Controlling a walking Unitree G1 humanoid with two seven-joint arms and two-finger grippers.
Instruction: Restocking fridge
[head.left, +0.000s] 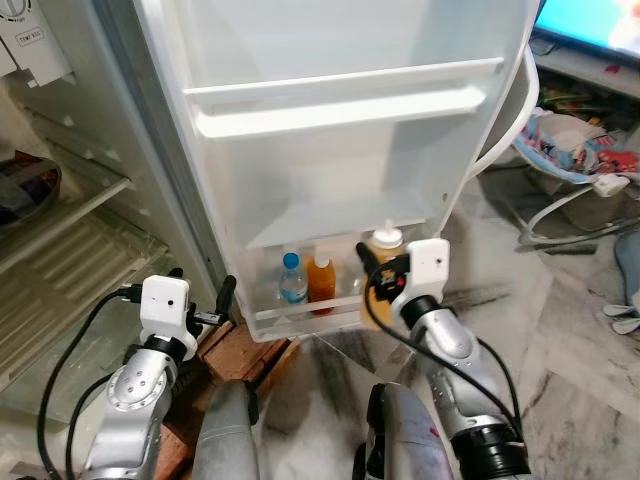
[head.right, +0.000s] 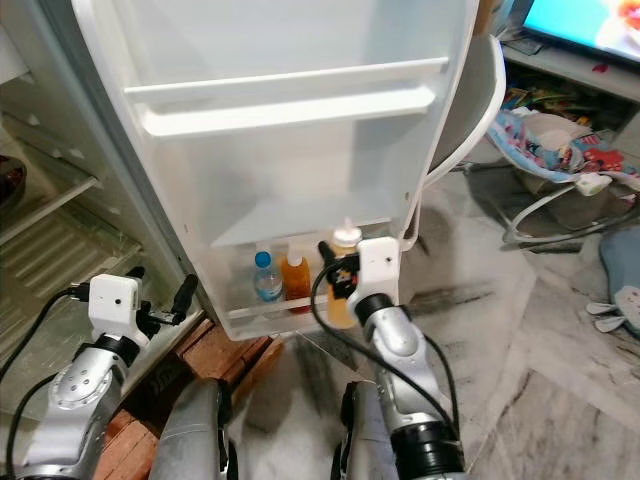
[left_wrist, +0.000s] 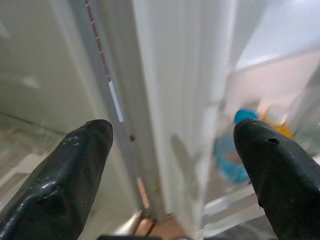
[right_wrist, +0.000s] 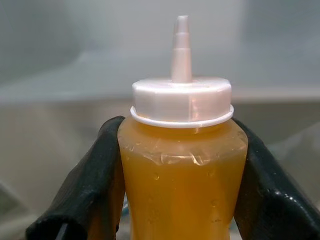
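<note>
Orange sauce bottle (right_wrist: 182, 165) held upright at the door shelf (head.left: 300, 322).
It is clamped by the right gripper (right_wrist: 175, 200); left gripper (left_wrist: 170, 150) fingers are spread wide. Neighbouring bottles could be knocked.

— What sits in the fridge door (head.left: 330, 150)?
— Its bottom shelf (head.left: 300, 318) carries two things in a row: a water bottle (head.left: 292, 281) nearest the shelf's left end, and a juice bottle (head.left: 320, 281) just beside it.
— And the grippers?
— The right gripper (right_wrist: 172, 200) is in front of that shelf's right part, its fingers (right_wrist: 85, 190) on either side of a squeeze bottle. The left gripper (head.left: 205, 300) is off the shelf's left corner, before the door's hinge edge.
— Beyond the door?
— The fridge's inner shelves (head.left: 70, 210) lie left; a chair (head.left: 505, 120) stands right, behind the door.
</note>
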